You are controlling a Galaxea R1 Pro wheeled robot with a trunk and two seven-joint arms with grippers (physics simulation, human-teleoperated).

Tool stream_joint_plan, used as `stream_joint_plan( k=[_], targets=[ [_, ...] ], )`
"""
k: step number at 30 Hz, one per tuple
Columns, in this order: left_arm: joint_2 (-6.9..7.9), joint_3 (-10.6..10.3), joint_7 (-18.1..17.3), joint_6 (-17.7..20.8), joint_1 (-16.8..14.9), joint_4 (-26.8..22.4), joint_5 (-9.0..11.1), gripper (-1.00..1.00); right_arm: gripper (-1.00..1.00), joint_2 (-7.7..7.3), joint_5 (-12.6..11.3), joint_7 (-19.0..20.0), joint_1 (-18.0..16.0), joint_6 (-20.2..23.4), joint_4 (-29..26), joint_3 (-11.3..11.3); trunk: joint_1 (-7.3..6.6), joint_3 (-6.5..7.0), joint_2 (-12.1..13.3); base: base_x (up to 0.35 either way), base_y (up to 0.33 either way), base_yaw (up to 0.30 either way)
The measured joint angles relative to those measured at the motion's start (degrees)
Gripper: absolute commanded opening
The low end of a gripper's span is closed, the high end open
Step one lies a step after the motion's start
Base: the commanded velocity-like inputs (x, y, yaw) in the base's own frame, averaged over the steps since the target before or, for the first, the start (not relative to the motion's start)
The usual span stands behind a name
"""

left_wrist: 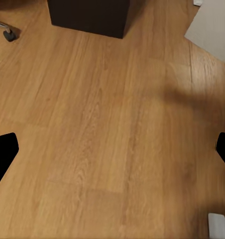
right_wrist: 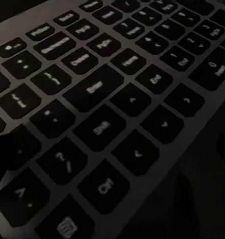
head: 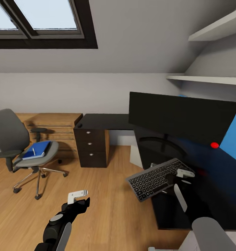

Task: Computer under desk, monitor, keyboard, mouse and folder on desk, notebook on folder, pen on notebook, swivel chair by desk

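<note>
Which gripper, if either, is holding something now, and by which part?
Neither: the right gripper is open over the keyboard's right end; the left gripper is open, holding nothing.

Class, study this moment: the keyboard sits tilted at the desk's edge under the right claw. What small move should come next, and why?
Probably slide the keyboard further onto the desk, toward the monitor. The right claw sits at its end, and its near corner appears to overhang the desk edge above the floor, so it looks unsettled there.
</note>
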Motion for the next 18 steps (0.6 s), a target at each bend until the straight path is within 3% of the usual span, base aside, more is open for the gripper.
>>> stream_joint_plan(
  k=[18],
  targets=[
    [0.00, 0.0, 0.0, 0.0, 0.0, 0.1, 0.0, 1.00, 1.00, -0.02, 0.1, -0.1, 0.0, 0.2, 1.4, -0.1, 0.00, 0.99, 0.0, 0.000, 0.000, -0.199]
  ],
)
